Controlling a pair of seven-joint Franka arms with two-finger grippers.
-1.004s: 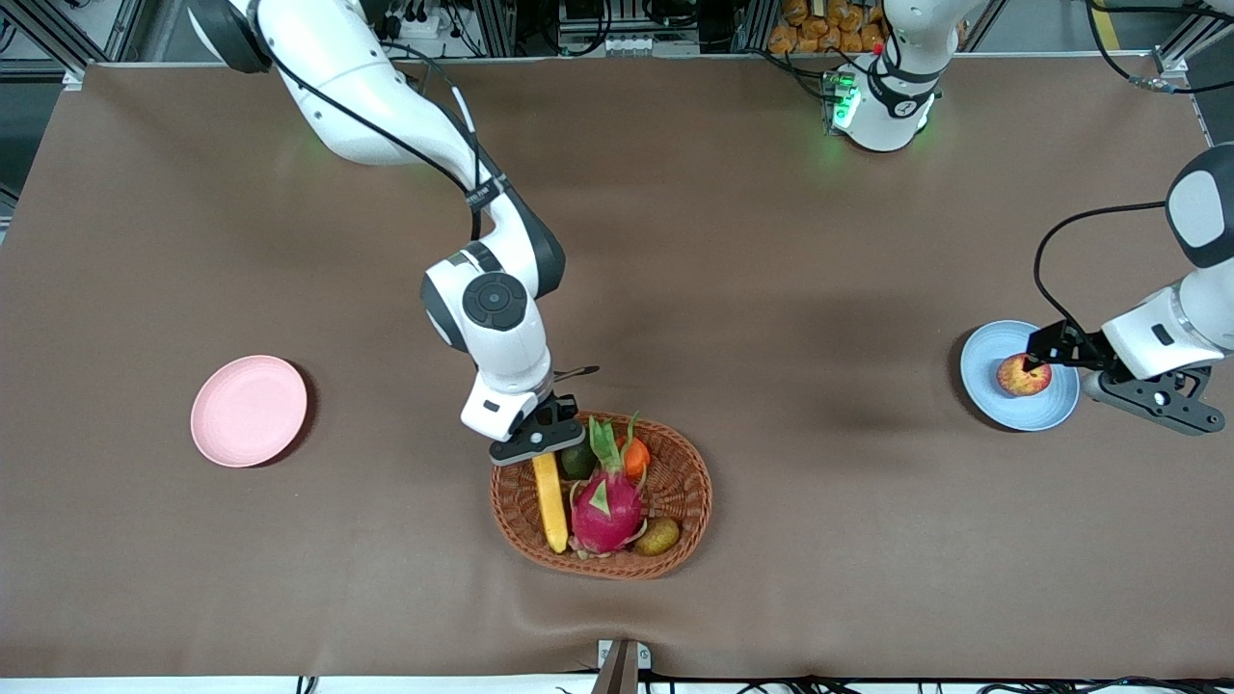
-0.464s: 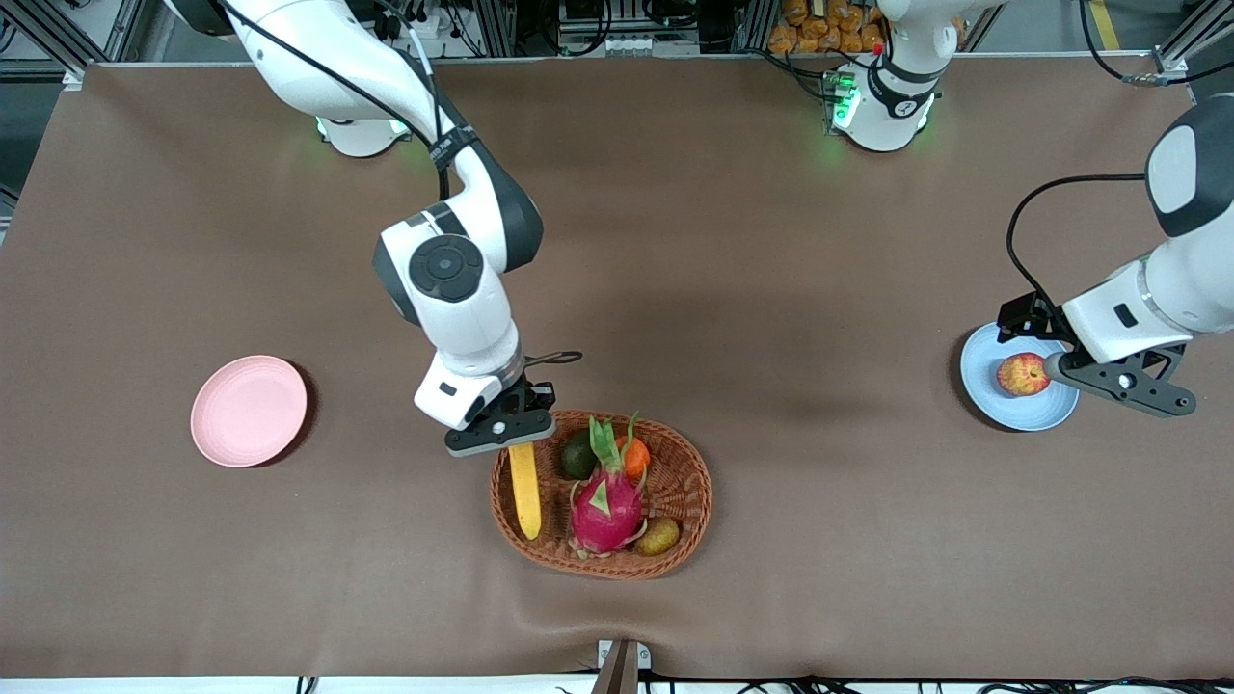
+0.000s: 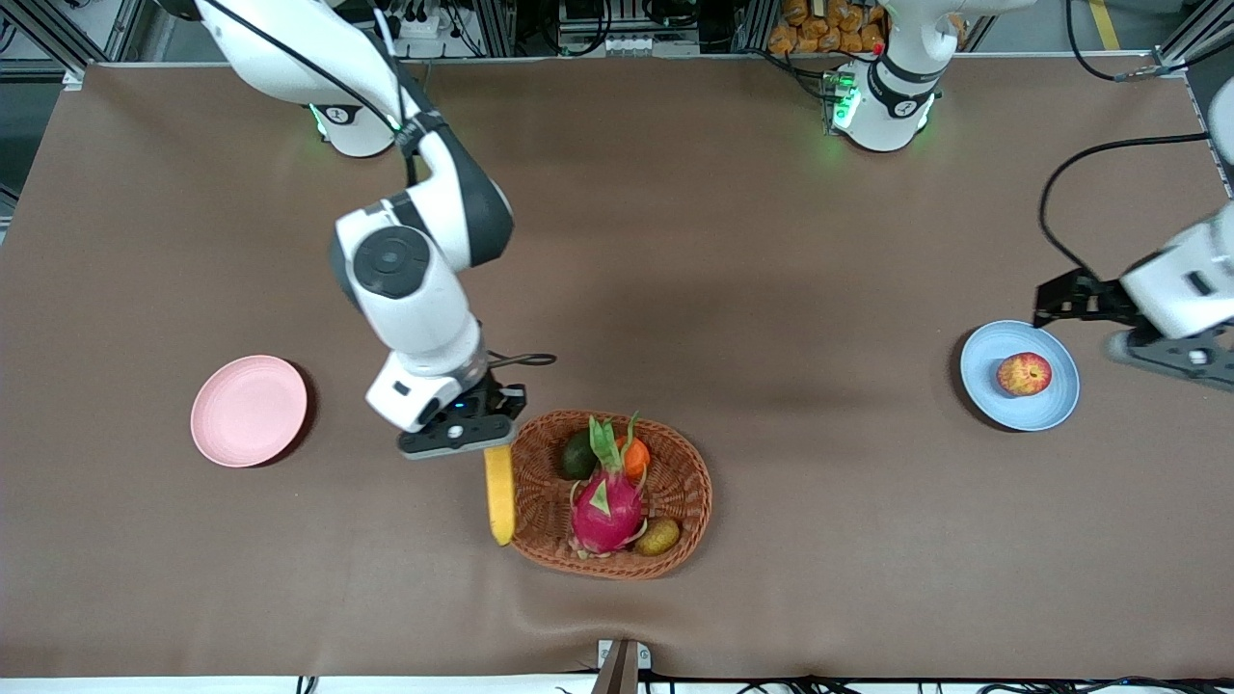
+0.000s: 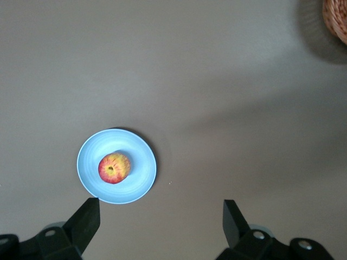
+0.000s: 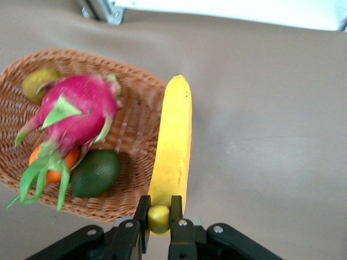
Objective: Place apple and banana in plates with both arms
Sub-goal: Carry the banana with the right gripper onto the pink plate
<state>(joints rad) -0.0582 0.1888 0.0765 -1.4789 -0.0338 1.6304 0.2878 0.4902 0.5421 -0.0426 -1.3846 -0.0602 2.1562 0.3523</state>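
Front view is showing us the right gripper (image 3: 461, 439) hanging over the rim of the wicker basket (image 3: 675, 540) at the end toward the right arm, its fingers pressed together on the stem end of the banana (image 3: 499, 496). We are seeing the banana hanging lengthwise from that pinch, up in the air, its free tip over the basket's edge and the brown table cover (image 3: 771, 241). In the right wrist view we are looking along the banana (image 5: 174, 146) from the gripper (image 5: 159, 216), with both fingers (image 5: 142, 212) clamping the stem and the basket (image 5: 135, 141) lying beside and below the fruit.

Inside the basket we are finding a magenta dragon fruit (image 3: 607, 506), a dark green avocado (image 3: 578, 456), an orange fruit (image 3: 635, 459) and a brownish kiwi-like fruit (image 3: 657, 537).

We are seeing the apple (image 3: 1024, 374) sitting on the light blue plate (image 3: 993, 400) toward the left arm's end of the table. The left gripper (image 3: 1171, 352) is hovering just beside that plate with its fingers spread wide and nothing between them; in the left wrist view, the apple (image 4: 114, 168) and blue plate (image 4: 89, 179) are lying well below the gripper (image 4: 161, 222).

The pale pink plate (image 3: 249, 410) is lying bare toward the right arm's end of the table.
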